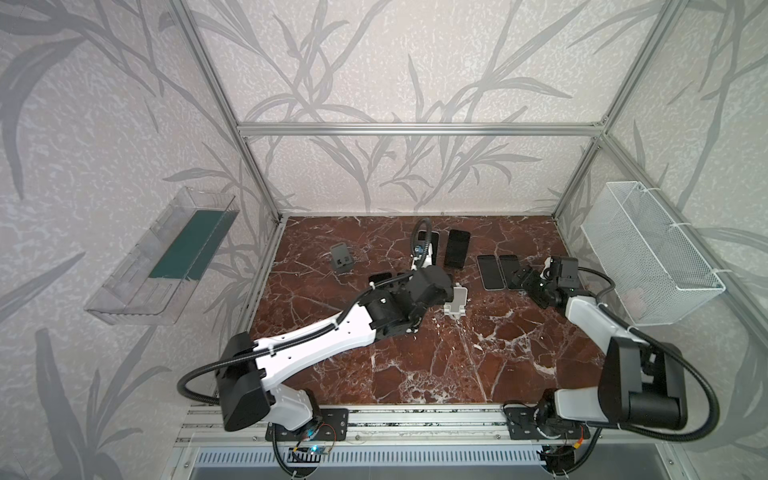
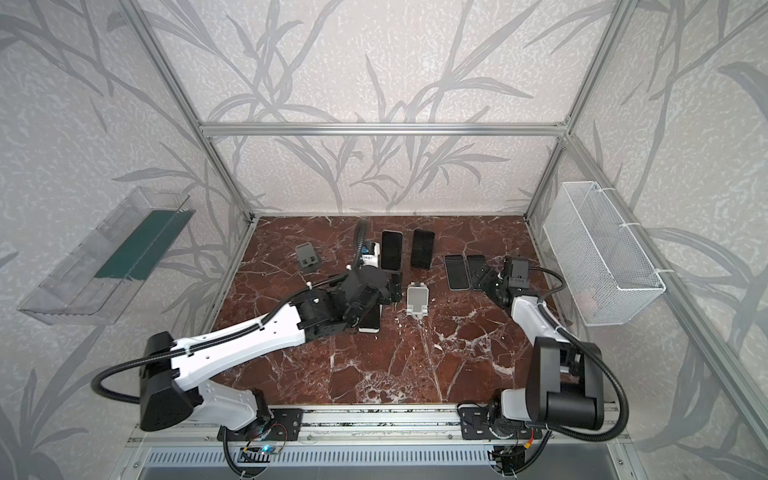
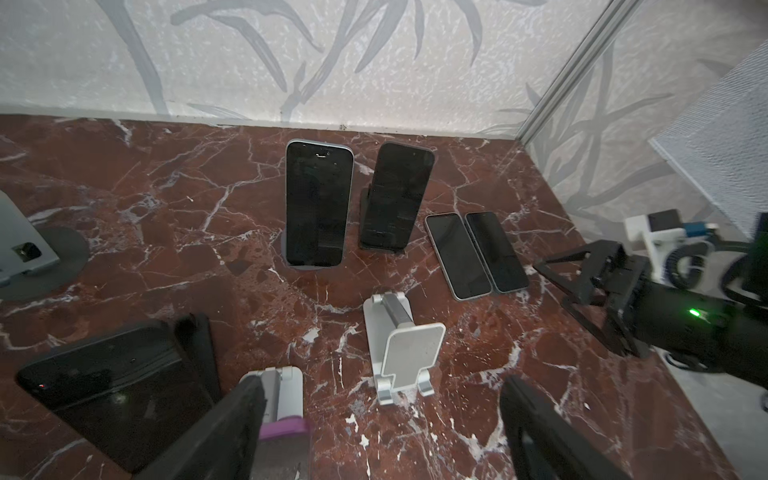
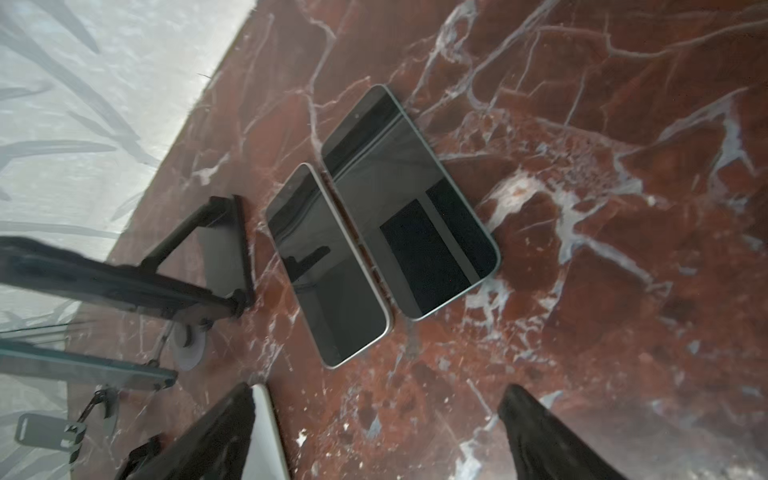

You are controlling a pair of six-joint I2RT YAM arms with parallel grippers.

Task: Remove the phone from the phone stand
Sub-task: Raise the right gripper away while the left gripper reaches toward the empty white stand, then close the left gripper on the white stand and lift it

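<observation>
Soft, even overhead light, faint shadows. Top views clear; wrist views bow at edges. Right wrist view motion-smeared (phone screens (image 4: 415,216) mirror pale glare).

No legible text, label or number anywhere.

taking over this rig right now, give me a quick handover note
Grippers: left gripper open and empty, facing the empty silver stand; right gripper open and empty, beside two flat phones on the table.
Done: those two lie off any stand.
Left: the phone on the round-base stand and the phone on the black stand, both upright at the back.
Unclear: dark phone by the left gripper; cannot tell whether it is on a stand.
</observation>
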